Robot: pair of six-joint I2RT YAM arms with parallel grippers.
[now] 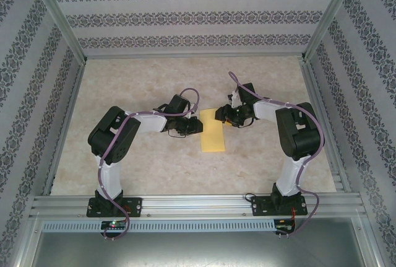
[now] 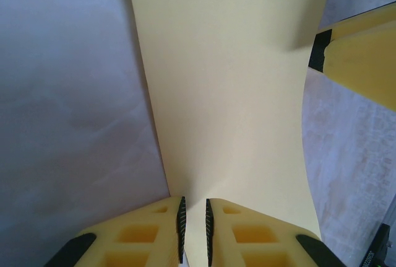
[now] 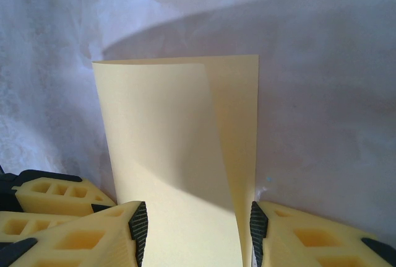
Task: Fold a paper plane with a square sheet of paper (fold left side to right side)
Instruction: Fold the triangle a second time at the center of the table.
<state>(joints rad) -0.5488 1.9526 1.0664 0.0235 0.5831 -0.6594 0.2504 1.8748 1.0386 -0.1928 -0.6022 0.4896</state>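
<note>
Walls [image 1: 198, 16]: patterned wallpaper on three sides, with metal posts [image 1: 59, 16] at the corners.
Table [image 1: 124, 161]: pale marbled top. It carries the paper at mid-table, between the two arms.
Paper [image 1: 213, 131]: plain yellow, doubled over into a narrow rectangle, its long side running away from the arm bases. In the right wrist view one layer bows up and a second layer shows as a strip along the right side.
Right gripper [image 3: 198, 230]: fingers spread wide, the paper's end between them. It sits at the paper's far right corner in the top view.
Left gripper [image 2: 195, 230]: fingers almost pressed together with a slim gap where paper colour shows. Whether they pinch the paper cannot be told. It sits at the paper's left edge.
</note>
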